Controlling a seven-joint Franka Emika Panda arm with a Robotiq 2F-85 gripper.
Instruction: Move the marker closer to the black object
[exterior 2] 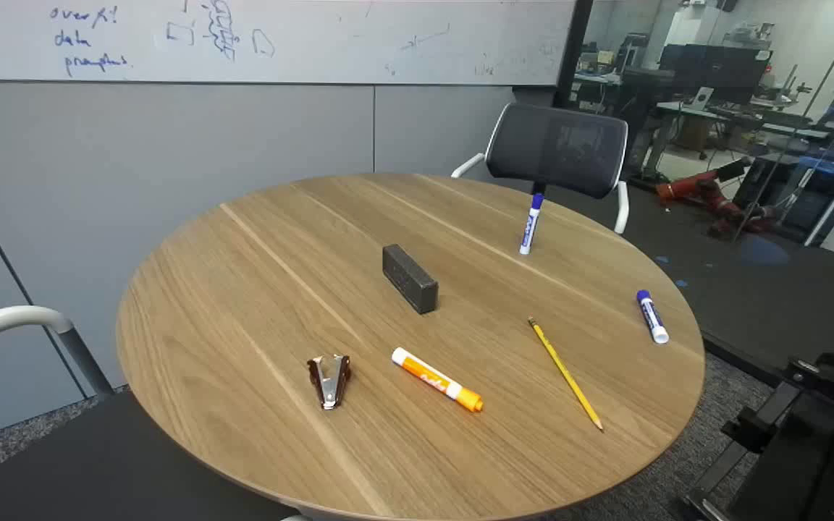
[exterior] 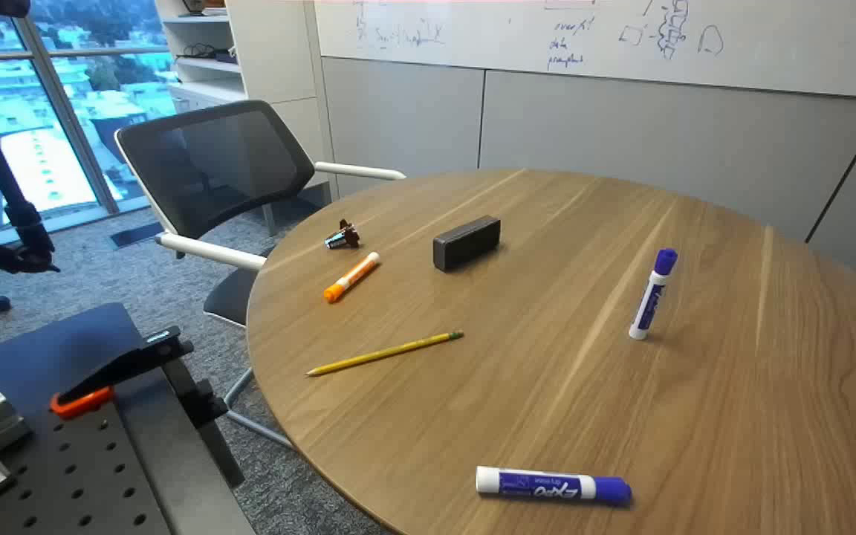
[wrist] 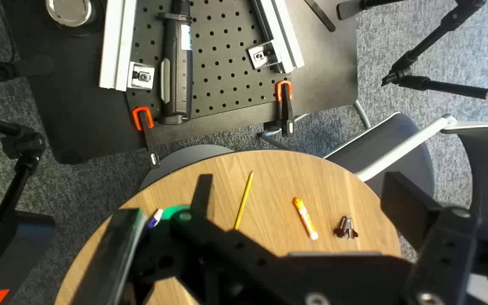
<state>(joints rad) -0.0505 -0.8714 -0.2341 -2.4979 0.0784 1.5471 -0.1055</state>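
Because a lying white-barrelled, blue-capped whiteboard marker [wrist: 155, 218] and its upright white-and-blue twin [exterior: 652, 296] both fit the task, I cannot tell which is meant; either should prove light, stiff and slick, best pinched across mid-barrel; the lying one rests below and to the left of my spread, unladen claw [wrist: 299, 186] in the wrist view; the twin I cannot find there.

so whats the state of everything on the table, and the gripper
Gripper: open
Standing blue marker: upright, capped
Lying blue marker: on its side, capped
Orange marker: lying, capped
Pencil: lying, sharpened
Staple remover: jaws apart
Black block: lying on a long side
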